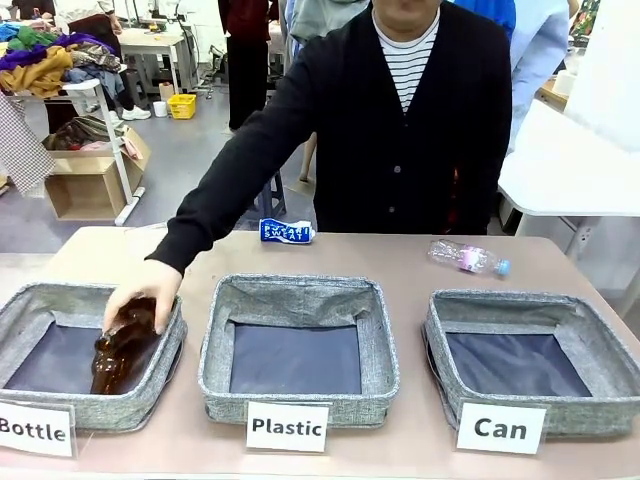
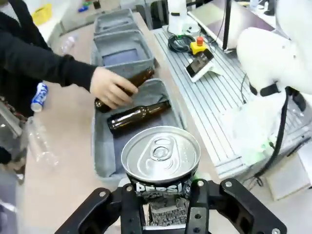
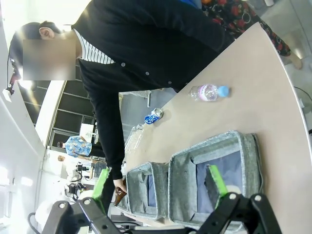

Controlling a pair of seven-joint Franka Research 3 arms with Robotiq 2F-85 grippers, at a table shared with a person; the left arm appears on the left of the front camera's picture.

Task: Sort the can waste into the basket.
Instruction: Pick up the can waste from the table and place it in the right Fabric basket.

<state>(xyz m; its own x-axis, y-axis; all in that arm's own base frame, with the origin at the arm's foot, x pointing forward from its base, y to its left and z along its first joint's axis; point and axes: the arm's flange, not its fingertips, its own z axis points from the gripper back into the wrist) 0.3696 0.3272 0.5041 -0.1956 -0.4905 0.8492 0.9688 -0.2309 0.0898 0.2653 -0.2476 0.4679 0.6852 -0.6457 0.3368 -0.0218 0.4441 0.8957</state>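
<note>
Dark can (image 2: 161, 153) stands upright, pinched in the left claw (image 2: 163, 194); the Can basket (image 2: 114, 22) lies farthest ahead, beyond the Bottle basket (image 2: 100, 144) and Plastic basket (image 2: 122, 40).

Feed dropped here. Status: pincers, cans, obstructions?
Left pincer shut on dark can, right pincer open. Blue can at far edge, Can basket empty. Person's hand in Bottle basket.

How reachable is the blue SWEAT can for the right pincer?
Probably yes: right pincer open and empty, blue can alone past the Plastic basket, person's arm reaching over the Bottle basket.
</note>
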